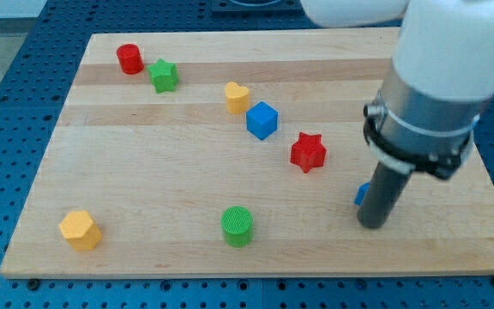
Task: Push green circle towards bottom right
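Note:
The green circle (237, 225) stands near the board's bottom edge, a little left of centre. My tip (372, 224) rests on the board at the lower right, far to the right of the green circle and about level with it. A small blue block (361, 195) is mostly hidden behind the rod, touching its left side. The arm's white and grey body fills the view's upper right.
A red star (308, 152), a blue cube (262, 120) and a yellow heart (237, 97) lie in a diagonal across the middle. A red cylinder (129, 58) and a green star (165, 75) sit at top left. A yellow hexagon (80, 229) sits at bottom left.

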You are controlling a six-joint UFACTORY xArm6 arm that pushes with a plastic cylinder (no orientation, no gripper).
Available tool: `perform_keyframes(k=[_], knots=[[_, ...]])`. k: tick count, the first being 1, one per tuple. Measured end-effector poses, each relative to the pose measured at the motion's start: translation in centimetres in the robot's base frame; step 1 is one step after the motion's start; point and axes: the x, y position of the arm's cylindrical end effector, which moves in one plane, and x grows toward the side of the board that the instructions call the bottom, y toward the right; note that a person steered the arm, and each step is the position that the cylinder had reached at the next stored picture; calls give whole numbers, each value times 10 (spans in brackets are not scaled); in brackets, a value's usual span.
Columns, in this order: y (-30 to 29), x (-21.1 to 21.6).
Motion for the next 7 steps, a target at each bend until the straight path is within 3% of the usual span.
perform_keyframes(k=[1,2,3,4,5,7], knots=[[7,-16],[-6,21],[36,46],[-5,-16],[-95,-36],[-205,-32]])
